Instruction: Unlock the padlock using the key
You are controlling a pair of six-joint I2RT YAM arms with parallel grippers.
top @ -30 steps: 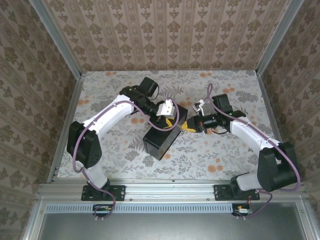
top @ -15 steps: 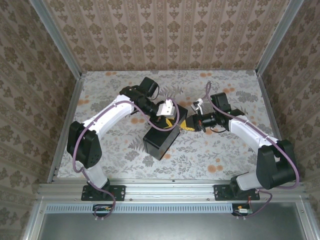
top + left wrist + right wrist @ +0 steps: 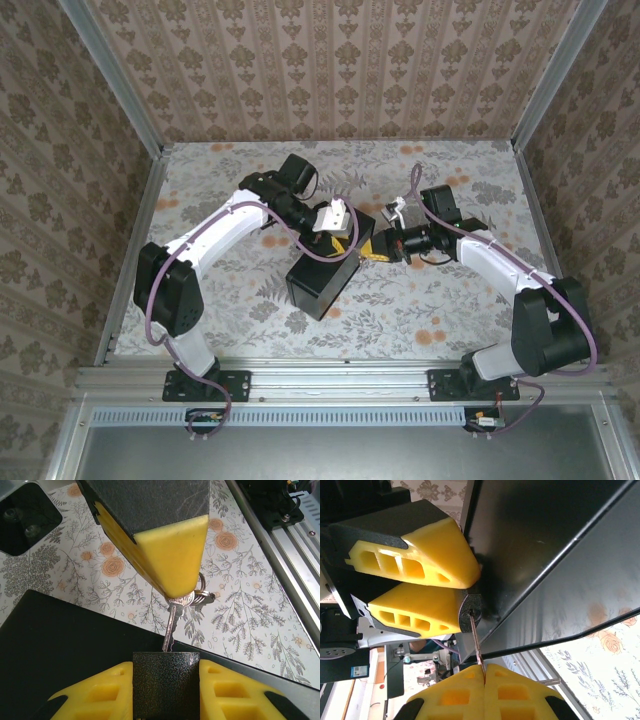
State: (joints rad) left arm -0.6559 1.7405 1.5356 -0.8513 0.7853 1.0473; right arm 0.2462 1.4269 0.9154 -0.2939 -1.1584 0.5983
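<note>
The floral table (image 3: 440, 300) is seen under both arms in the top view. A black box (image 3: 322, 272) is set slantwise near the table's centre, and its dark top is also seen below the L wrist cam. The L gripper (image 3: 346, 240) is held over the box's far R end. The R gripper (image 3: 484, 676) is placed just beside it on the R, tips facing.

The padlock (image 3: 166, 680), a small dark speckled body, is clamped btwn the L gripper's yellow fingers (image 3: 90, 692), one pad on each side, at the box's edge. Whether it's touching the box can't be told. Its keyhole face is turned toward the R gripper.

The key (image 3: 170, 622) is pinched by its head btwn the R gripper's fingers (image 3: 445, 696), which are pressed together w/ no gap seen. The blade is pointed straight at the padlock & its tip is set at the keyhole; how deep can't be judged. A ring w/ spare keys (image 3: 204, 596) is hung at the key's head.
</note>
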